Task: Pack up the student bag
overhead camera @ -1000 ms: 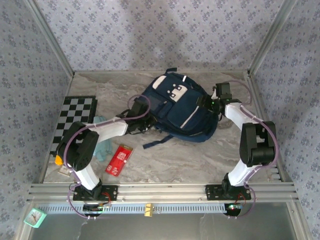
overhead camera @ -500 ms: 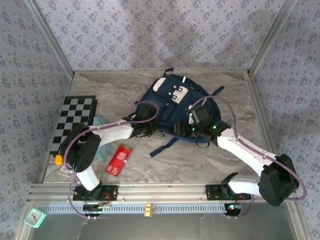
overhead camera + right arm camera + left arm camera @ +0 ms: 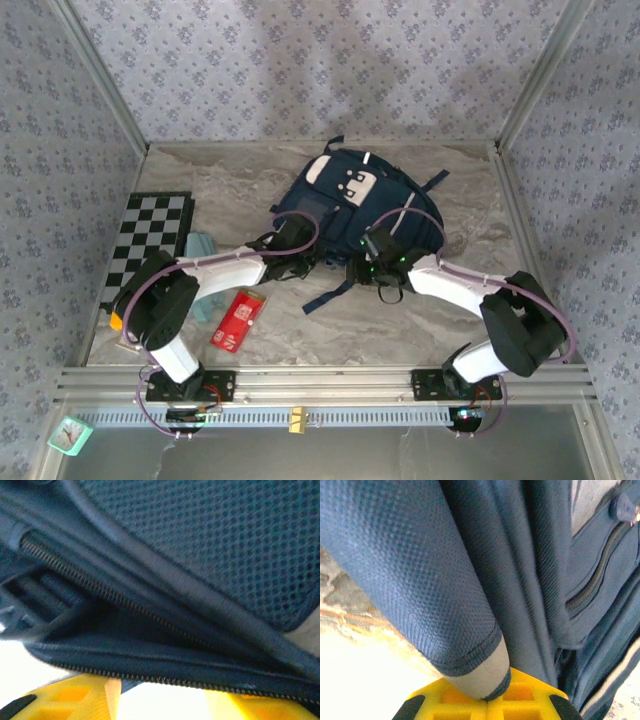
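Observation:
The student bag point(image 3: 350, 205), navy with white trim and a white buckle patch, lies at the middle back of the table. My left gripper point(image 3: 305, 252) is at its near left edge. In the left wrist view its yellow jaws point(image 3: 487, 700) are shut on a fold of the bag's point(image 3: 530, 580) fabric with a pale end. My right gripper point(image 3: 372, 268) is at the bag's near edge. In the right wrist view its yellow fingers point(image 3: 75, 695) stand apart, bright table showing between them. The unzipped edge of the bag point(image 3: 225, 540) crosses just above the tips.
A checkerboard point(image 3: 150, 240) lies at the left, with a pale green item point(image 3: 200, 245) beside it. A red packet point(image 3: 238, 318) sits in front of the left arm. A loose dark strap point(image 3: 330, 292) trails toward the near edge. Patterned walls stand on three sides.
My right arm has swung from the bag's right side round to its near edge, and its jaws have narrowed. The bag has stayed in about the same place. The left gripper moved right, still shut.

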